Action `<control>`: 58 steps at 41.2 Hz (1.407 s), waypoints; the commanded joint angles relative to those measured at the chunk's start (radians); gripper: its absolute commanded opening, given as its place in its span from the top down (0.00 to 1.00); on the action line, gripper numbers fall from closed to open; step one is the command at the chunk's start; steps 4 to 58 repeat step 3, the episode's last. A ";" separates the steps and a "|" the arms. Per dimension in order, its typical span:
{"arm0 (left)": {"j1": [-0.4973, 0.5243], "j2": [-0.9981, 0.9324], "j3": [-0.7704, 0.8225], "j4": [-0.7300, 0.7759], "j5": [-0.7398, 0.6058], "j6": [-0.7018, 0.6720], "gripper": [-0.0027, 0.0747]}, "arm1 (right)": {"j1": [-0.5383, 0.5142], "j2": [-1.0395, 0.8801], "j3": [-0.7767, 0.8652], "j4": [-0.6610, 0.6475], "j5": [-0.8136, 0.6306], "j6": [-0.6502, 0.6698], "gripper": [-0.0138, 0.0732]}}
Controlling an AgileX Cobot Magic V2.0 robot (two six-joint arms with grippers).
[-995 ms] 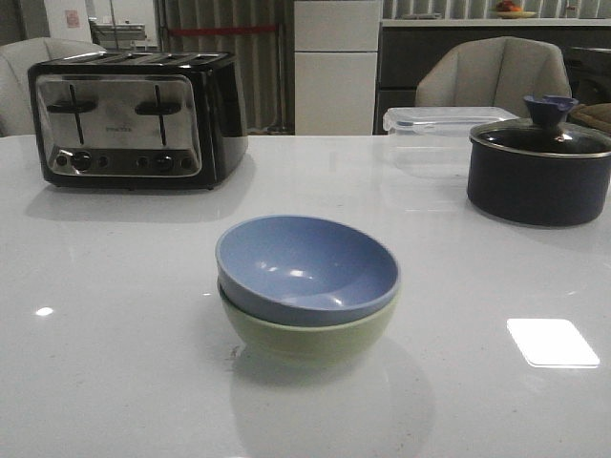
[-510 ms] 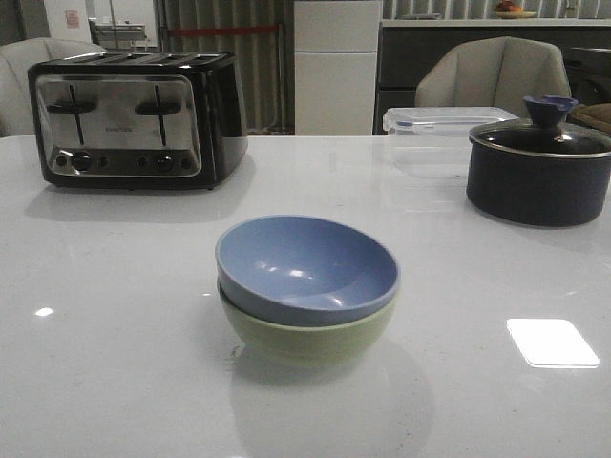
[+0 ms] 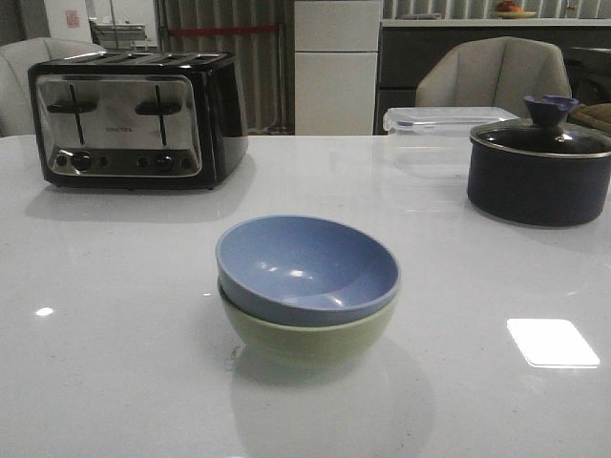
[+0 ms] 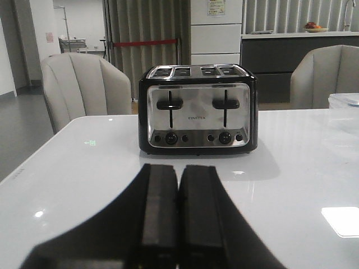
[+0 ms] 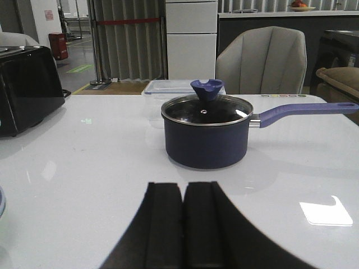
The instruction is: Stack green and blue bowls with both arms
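The dusty blue bowl (image 3: 305, 267) sits nested inside the pale green bowl (image 3: 307, 336) in the middle of the white table (image 3: 115, 286) in the front view. Neither gripper shows in the front view. My left gripper (image 4: 178, 168) is shut and empty, low over the table, facing the toaster. My right gripper (image 5: 184, 185) is shut and empty, low over the table, facing the navy pot. A sliver of the bowls (image 5: 1, 203) shows at the edge of the right wrist view.
A chrome and black toaster (image 3: 134, 119) (image 4: 197, 109) stands at the back left. A navy pot with a glass lid (image 3: 539, 162) (image 5: 206, 130) stands at the back right, its handle (image 5: 305, 111) pointing right. A clear plastic box (image 3: 439, 134) lies behind it.
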 commanded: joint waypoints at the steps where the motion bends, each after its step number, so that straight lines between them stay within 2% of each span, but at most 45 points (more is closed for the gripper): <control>1: -0.002 -0.017 0.006 -0.002 -0.095 -0.009 0.84 | -0.005 -0.020 -0.005 -0.012 -0.093 0.002 0.80; 58: -0.002 -0.017 0.006 -0.002 -0.095 -0.009 0.84 | -0.005 -0.020 -0.005 -0.012 -0.093 0.002 0.80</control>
